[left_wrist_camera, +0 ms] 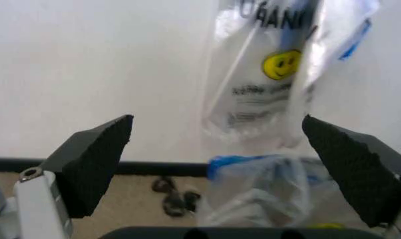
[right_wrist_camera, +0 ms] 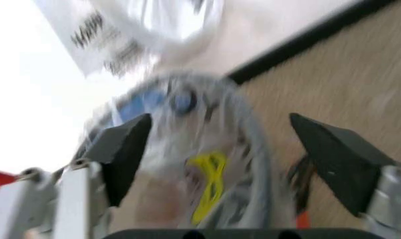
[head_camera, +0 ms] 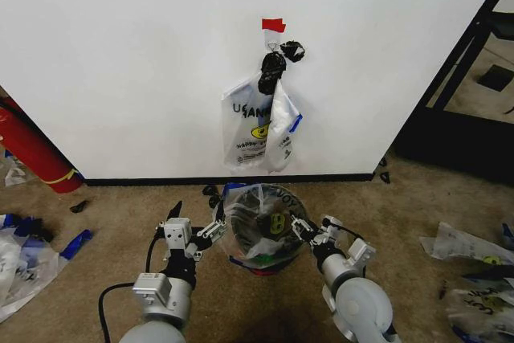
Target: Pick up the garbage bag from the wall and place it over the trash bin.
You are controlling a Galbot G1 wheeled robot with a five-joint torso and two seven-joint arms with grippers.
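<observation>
Left gripper (head_camera: 215,228): black wedge-shaped pads spread wide apart, holding nothing; it sits higher than the right one, at the bin's left side, close to the plastic over the rim. In the left wrist view (left_wrist_camera: 217,164) the pads frame the hanging bag and the wall.
Right gripper (head_camera: 300,228): jaws likewise parted and empty, at the bin's right side; its pads (right_wrist_camera: 124,149) flank the lined bin.
Small round trash bin with dark smoky sides and a red base (head_camera: 259,267): stands on the tan carpet between the two grippers, its mouth covered by crinkly translucent plastic with a yellow mark.
Thin translucent whitish garbage bag with blue edges, black print and a yellow smiley (head_camera: 255,130): hangs crumpled from a hook on the wall, straight behind the bin, clear of both grippers.
Small black knotted plastic clump (head_camera: 273,70): on the same hook, over the bag's top.
Plain white wall with black baseboard (head_camera: 120,62): carries a short red tape strip (head_camera: 273,25) above the hook.
</observation>
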